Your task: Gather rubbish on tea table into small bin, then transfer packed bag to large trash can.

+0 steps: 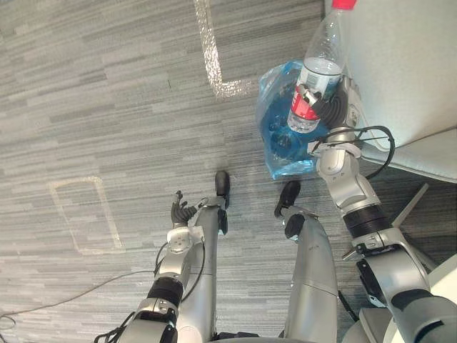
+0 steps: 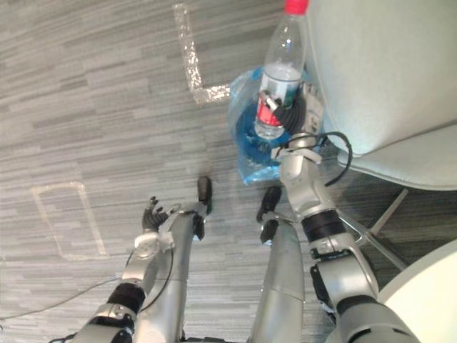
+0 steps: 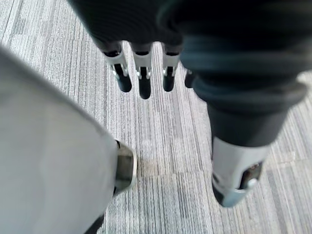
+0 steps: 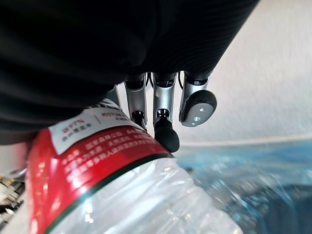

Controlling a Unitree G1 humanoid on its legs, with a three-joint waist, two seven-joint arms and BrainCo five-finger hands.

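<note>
A: Which step?
B: Gathering rubbish: clamping bottle (image 1: 319, 66) in right hand (image 1: 328, 107), just over bin (image 1: 280, 151); hanging left hand (image 1: 182, 212) slack, fingers apart, well apart from bin.
A: Next?
B: Probably lowering bottle into bin, then loosening grip.

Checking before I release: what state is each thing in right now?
Bottle: red cap on, held at the label, base toward the bin.
Small bin: on the floor, blue bag lining open.
Right hand: shut on the bottle.
Left hand: open, idle, low at the side.
</note>
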